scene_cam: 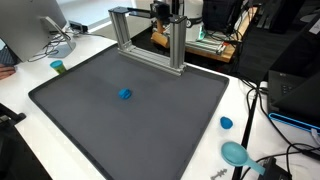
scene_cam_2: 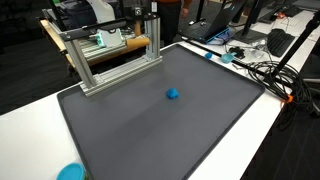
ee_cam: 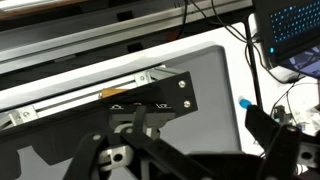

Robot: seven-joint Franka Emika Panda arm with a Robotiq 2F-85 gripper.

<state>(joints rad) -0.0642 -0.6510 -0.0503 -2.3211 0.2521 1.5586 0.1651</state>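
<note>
Wrist view: dark fingers [ee_cam: 268, 140], cut off below, apparently wide apart.

white table [scene_cam: 238, 100] in shot, a big dark grey mat [scene_cam: 130, 125] filling the middle of the frame. on the mat: a small blue object [scene_cam: 125, 95] left of centre, an aluminium frame [scene_cam: 178, 45] standing at its upper edge. on the bare white: a blue cap [scene_cam: 226, 123] at right, a teal round piece [scene_cam: 236, 152] lower right, a small green cup [scene_cam: 57, 67] upper left.
</note>
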